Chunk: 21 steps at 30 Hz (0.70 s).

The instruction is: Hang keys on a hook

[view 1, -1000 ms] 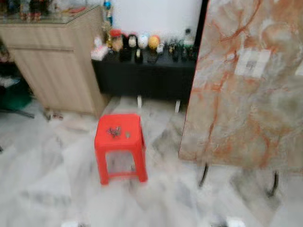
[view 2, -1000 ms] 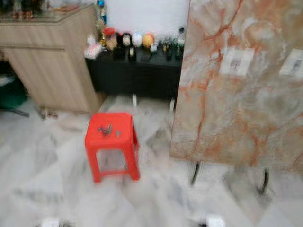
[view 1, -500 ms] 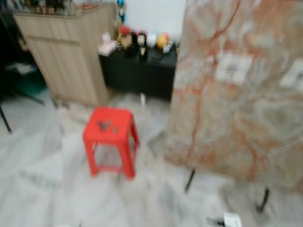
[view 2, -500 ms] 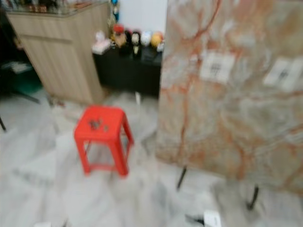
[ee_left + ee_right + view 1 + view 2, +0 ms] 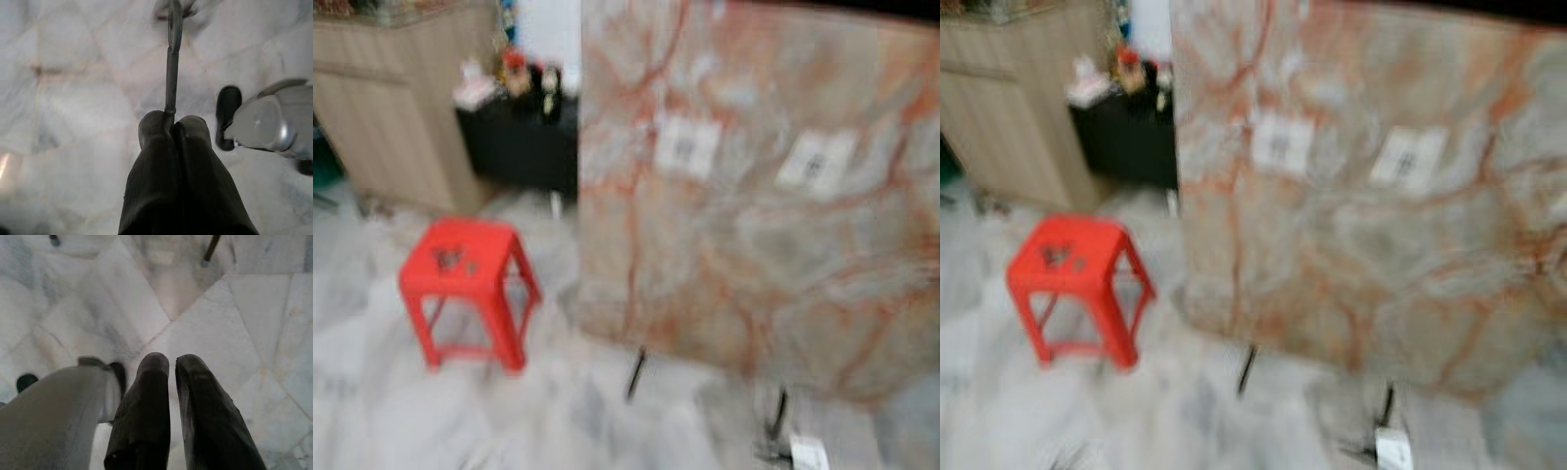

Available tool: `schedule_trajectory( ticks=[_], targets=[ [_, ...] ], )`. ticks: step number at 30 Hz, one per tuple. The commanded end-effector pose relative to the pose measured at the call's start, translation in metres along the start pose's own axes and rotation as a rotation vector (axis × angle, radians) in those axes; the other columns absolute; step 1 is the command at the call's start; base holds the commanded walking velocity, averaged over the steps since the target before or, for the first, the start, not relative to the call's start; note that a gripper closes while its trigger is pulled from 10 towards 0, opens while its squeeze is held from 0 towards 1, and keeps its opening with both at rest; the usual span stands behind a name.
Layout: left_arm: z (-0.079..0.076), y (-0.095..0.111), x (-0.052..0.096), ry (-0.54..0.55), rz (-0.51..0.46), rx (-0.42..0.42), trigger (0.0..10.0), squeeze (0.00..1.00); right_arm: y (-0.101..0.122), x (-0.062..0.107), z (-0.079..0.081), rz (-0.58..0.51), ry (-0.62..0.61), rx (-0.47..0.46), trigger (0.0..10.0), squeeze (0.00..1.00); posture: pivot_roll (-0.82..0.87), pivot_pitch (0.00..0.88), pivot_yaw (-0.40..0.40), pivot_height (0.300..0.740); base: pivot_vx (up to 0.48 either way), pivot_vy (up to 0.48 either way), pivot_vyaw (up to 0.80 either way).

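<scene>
two closed fingers of the left gripper (image 5: 172,128) pinch a key (image 5: 172,58); keep that pinch walking toward the marble board (image 5: 754,215) at one o'clock; right gripper (image 5: 171,367) hangs slightly parted, empty.

A bright red stool (image 5: 465,277) stands at the lower left on a white floor (image 5: 558,411) veined with grey. Right of it, a large panel (image 5: 754,206) is beige-grey marble streaked with orange-red, bearing two pale square patches. At the upper left are a light wood-grain cabinet (image 5: 386,108) and a black shelf (image 5: 514,142).
</scene>
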<state>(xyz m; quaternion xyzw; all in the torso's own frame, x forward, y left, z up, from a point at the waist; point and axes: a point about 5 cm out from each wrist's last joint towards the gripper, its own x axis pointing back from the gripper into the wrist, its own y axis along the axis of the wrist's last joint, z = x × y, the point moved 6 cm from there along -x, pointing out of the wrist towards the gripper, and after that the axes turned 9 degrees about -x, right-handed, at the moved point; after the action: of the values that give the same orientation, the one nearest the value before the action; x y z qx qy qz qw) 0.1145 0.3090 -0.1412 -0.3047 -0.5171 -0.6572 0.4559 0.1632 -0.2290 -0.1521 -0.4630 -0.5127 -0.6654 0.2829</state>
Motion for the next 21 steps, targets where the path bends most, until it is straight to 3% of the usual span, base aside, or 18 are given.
schedule_trajectory(
  ticks=[1,4,6,7,9,13,14,15,16,19,21],
  targets=[
    [-0.002,0.008,-0.001,-0.008,-0.039,0.019,10.0,0.00,0.005,0.001,-0.009,-0.010,-0.015,-0.005,10.0,0.00,0.00,0.000,-0.031,0.740,0.000,-0.465,0.00],
    [-0.002,0.015,-0.001,-0.003,-0.067,0.030,10.0,0.00,0.006,0.001,-0.010,-0.015,-0.014,-0.001,10.0,0.00,0.00,0.000,-0.039,0.740,0.000,-0.463,0.00],
    [-0.010,0.023,-0.002,-0.005,-0.093,0.032,10.0,0.00,0.007,0.001,-0.009,-0.017,-0.013,0.001,10.0,0.00,-0.01,0.000,-0.042,0.740,0.000,-0.465,0.00],
    [-0.016,0.034,-0.003,0.001,-0.123,0.023,10.0,0.00,0.008,0.001,-0.009,-0.020,-0.013,0.001,10.0,0.00,-0.01,0.000,-0.043,0.740,0.000,0.000,0.00],
    [-0.018,0.038,-0.004,0.004,-0.132,0.020,10.0,0.00,0.008,0.001,-0.009,-0.021,-0.012,0.000,10.0,0.00,-0.01,0.000,-0.043,0.740,0.000,0.000,0.00],
    [-0.028,0.091,-0.005,0.012,-0.252,-0.004,10.0,0.00,0.009,0.001,-0.008,-0.021,-0.012,0.011,10.0,0.00,0.00,0.000,-0.052,0.740,0.000,0.000,0.00],
    [-0.028,0.091,-0.005,0.012,-0.252,-0.004,10.0,0.00,0.009,0.001,-0.008,-0.021,-0.012,0.011,10.0,0.00,0.00,0.000,-0.052,0.740,0.000,0.000,0.00],
    [-0.031,0.110,-0.004,0.013,-0.301,-0.012,10.0,0.00,0.009,0.001,-0.007,-0.020,-0.011,0.017,10.0,0.00,0.00,0.000,-0.054,0.740,0.000,0.000,0.00],
    [-0.031,0.110,-0.004,0.013,-0.301,-0.012,10.0,0.00,0.009,0.001,-0.007,-0.020,-0.011,0.017,10.0,0.00,0.00,0.000,-0.054,0.740,0.000,0.000,0.00],
    [-0.031,0.170,0.008,0.038,-0.485,-0.059,10.0,0.00,0.011,0.000,-0.006,-0.021,-0.006,0.027,10.0,0.00,0.01,0.000,-0.060,0.740,0.000,0.000,0.00],
    [-0.030,0.218,0.029,0.066,-0.675,-0.135,10.0,0.00,0.012,0.000,-0.005,-0.022,-0.001,0.036,10.0,0.00,0.03,0.000,-0.065,0.740,0.000,0.000,0.00]
  ],
)
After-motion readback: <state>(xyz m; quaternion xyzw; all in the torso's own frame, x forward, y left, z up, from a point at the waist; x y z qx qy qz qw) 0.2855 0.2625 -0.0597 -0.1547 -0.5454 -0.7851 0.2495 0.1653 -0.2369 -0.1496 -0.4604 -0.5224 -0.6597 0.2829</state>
